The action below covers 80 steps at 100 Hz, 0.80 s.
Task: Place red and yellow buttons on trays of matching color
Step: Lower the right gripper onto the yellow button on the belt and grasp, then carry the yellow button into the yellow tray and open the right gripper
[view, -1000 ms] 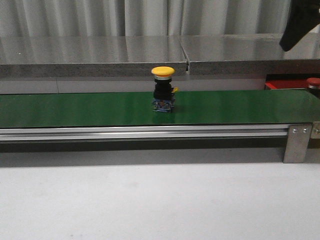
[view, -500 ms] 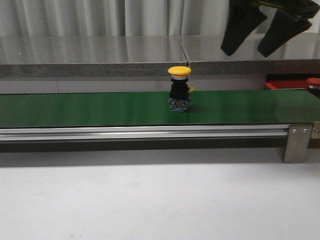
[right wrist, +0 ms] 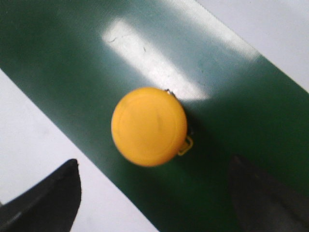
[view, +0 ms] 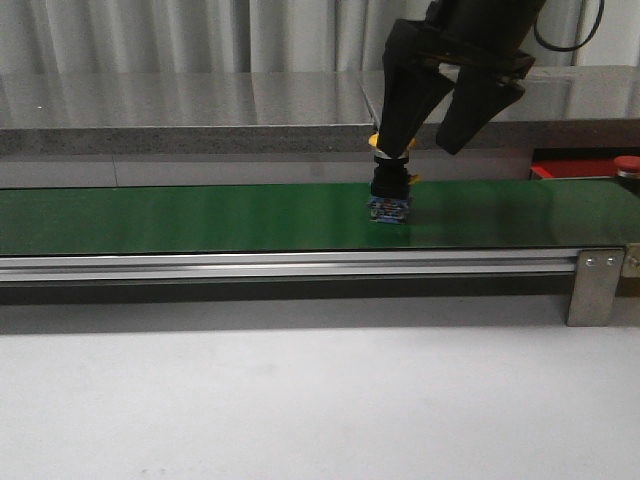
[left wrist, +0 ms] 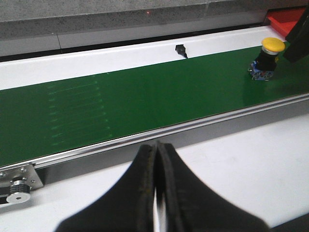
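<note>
- A yellow button (view: 390, 186), a yellow cap on a black body with a blue base, is standing upright on the long green belt (view: 200, 218), right of the belt's middle as I am facing it.
- The right gripper (view: 433, 138) is hanging just to the right of that button with its two dark fingers (view: 404, 98) spread wide apart; nothing is sitting between them.
- In the front view one finger is covering most of the yellow cap, so only slivers of yellow are showing at its edges.
- The right wrist view is looking straight down on the round cap (right wrist: 148, 126), which is lying between the two fingertips (right wrist: 48, 200) with clear space on either side; neither tip is touching it.
- The left gripper (left wrist: 155, 166) is hovering over the pale table (left wrist: 231, 159) just in front of the belt's metal rail (left wrist: 145, 137), its fingers pressed together and holding nothing.
- From the left wrist view the yellow button (left wrist: 266, 60) is showing far along the belt, well apart from that gripper.
- A red tray (view: 575, 169) is peeking out behind the belt at the far right end, with a red button (view: 627, 165) standing at the frame's edge; whether it is sitting on the tray I cannot tell.
- A grey shelf (view: 180, 110) is running behind the belt.
</note>
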{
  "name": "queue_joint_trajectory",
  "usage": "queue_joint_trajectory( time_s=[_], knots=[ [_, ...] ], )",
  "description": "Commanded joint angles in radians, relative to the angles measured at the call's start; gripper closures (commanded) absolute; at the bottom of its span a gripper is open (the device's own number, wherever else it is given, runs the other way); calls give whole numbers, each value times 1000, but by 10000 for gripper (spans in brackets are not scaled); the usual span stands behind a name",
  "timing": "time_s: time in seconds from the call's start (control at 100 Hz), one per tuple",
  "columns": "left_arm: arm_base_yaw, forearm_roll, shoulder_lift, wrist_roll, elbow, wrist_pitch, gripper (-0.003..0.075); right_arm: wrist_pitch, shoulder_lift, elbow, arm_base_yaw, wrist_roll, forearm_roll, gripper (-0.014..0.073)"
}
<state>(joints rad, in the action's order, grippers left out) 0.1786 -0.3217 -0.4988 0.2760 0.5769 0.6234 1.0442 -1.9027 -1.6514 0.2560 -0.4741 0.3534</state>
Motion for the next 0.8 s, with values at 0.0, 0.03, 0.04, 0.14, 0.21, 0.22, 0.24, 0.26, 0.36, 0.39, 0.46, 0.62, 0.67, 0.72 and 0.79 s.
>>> queue_joint_trajectory(
  time_s=[0.0,0.03,0.04,0.14,0.21,0.22,0.24,0.26,0.36,0.39,0.46,0.62,0.67,0.72,0.79],
  knots=[
    [8,-23,-3,-3,27,-70,739,-64,29,-38,-1,-16,12,2],
    [8,-23,-3,-3,27,-70,739,-80,23,-38,-1,-16,12,2],
    [8,-23,-3,-3,27,-70,739,-84,22,-38,-1,-16,12,2],
    [8,-23,-3,-3,27,-70,739,-117,5,-38,-1,-16,12,9],
    [8,-23,-3,-3,27,-70,739,-135,1,-38,-1,-16,12,58],
    [8,-23,-3,-3,27,-70,739,-138,1,-38,-1,-16,12,74],
    [8,-23,-3,-3,27,-70,739,-141,1,-38,-1,-16,12,104],
    [8,-23,-3,-3,27,-70,739,-143,1,-38,-1,-16,12,139],
    [8,-23,-3,-3,27,-70,739,-146,1,-38,-1,-15,11,333],
    [8,-23,-3,-3,27,-70,739,-145,1,-38,-1,-15,9,390],
    [8,-23,-3,-3,27,-70,739,-144,4,-38,-1,-15,9,503],
    [8,-23,-3,-3,27,-70,739,-139,32,-35,-2,2,9,606],
    [8,-23,-3,-3,27,-70,739,-141,46,-35,-3,26,9,611],
    [8,-23,-3,-3,27,-70,739,-143,59,-35,-6,53,9,610],
    [8,-23,-3,-3,27,-70,739,-144,77,-35,-10,84,6,610]
  ],
)
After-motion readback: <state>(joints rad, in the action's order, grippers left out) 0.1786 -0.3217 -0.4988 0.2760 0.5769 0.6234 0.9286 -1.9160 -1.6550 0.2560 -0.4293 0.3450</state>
